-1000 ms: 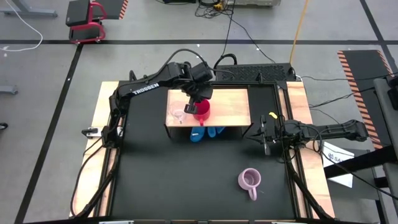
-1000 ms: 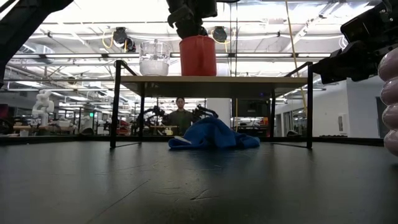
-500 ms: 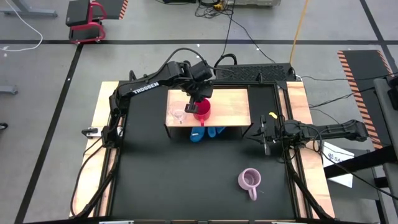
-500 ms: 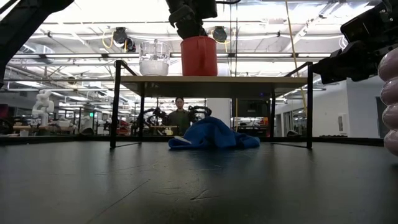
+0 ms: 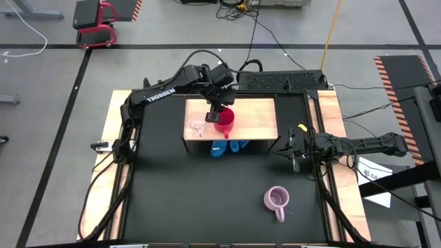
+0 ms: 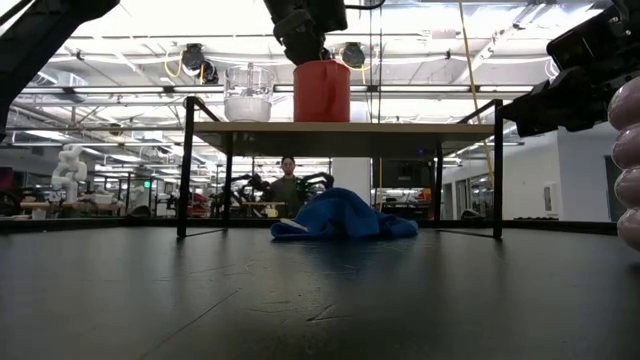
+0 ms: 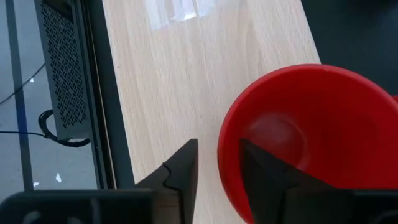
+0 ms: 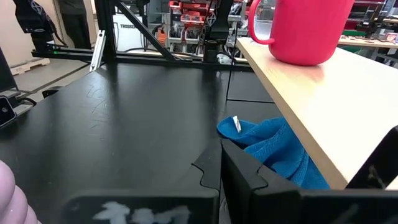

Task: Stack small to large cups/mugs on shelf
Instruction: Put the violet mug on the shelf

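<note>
Red mug (image 5: 223, 122) set on the shelf (image 5: 258, 114) beside the glass cup (image 5: 198, 127); left claw (image 5: 216, 110) parted astride its rim; lilac mug (image 5: 276, 200) on the bench awaits fetching

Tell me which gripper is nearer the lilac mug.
Right. The right gripper hangs over the table's right side, a short way up from the lilac mug. The left gripper is farther, over the shelf at the red mug.
</note>
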Controlling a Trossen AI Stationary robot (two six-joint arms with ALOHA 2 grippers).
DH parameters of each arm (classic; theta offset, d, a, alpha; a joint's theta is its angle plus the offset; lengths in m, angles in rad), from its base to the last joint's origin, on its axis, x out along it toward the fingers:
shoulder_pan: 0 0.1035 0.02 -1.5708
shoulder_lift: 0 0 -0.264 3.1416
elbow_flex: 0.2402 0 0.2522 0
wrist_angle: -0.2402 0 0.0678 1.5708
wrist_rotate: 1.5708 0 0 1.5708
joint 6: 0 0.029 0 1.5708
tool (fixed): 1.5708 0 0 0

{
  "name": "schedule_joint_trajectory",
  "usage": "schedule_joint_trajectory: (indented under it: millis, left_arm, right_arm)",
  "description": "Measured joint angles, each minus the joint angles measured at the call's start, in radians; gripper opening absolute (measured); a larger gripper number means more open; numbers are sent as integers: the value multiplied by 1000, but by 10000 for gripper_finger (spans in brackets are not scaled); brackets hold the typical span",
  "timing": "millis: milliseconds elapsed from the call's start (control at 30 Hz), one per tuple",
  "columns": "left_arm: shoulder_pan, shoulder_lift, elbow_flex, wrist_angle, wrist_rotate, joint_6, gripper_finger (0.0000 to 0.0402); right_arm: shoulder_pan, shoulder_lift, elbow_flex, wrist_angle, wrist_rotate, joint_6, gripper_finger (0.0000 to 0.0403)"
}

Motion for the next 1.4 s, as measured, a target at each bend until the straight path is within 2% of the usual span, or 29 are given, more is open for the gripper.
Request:
schedule_joint_trajectory:
  millis: [1033,1400]
  left_arm:
    - [-2,-3,0,4,-34,4,122]
    - [-8,-70,2,34,-45,-1,122]
  right_arm:
    - [0,0,0,-3,0,11,0]
    - [0,5,0,-2,0,10,0]
